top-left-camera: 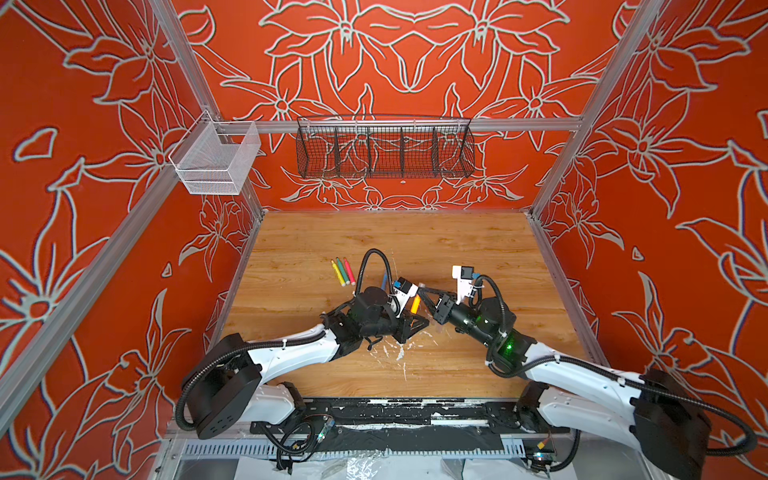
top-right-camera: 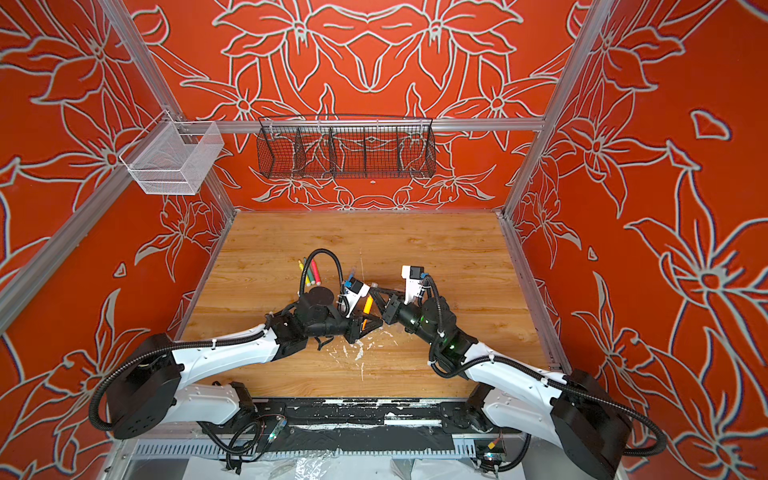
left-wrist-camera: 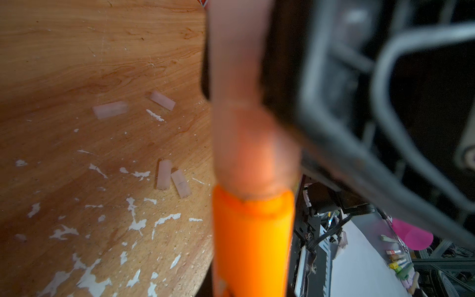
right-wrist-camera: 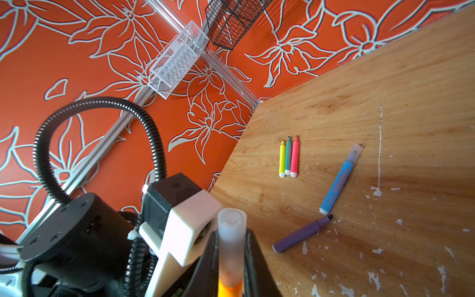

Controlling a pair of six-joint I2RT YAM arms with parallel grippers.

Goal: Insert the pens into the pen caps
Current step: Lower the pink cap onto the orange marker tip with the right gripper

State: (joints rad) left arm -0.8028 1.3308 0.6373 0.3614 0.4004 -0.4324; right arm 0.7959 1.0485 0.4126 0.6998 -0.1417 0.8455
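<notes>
Orange pen (top-left-camera: 414, 304) hangs over the desk (top-left-camera: 457, 249), both jaws clamped tight, left on barrel, right on its cap (right-wrist-camera: 231, 246), apparently seated; blue pen (right-wrist-camera: 336, 185) lies capped, four bare pens (right-wrist-camera: 288, 156) and loose caps (left-wrist-camera: 110, 109) remain.

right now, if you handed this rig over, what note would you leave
Left end effector shut on the orange pen.
Right end effector shut on a clear cap over that pen's tip; full seating unclear.
Done: blue pen capped, on the table.
To do: purple pen beside it, plus yellow pen, green pen and pink pen in a row, all uncapped; four loose caps.
</notes>
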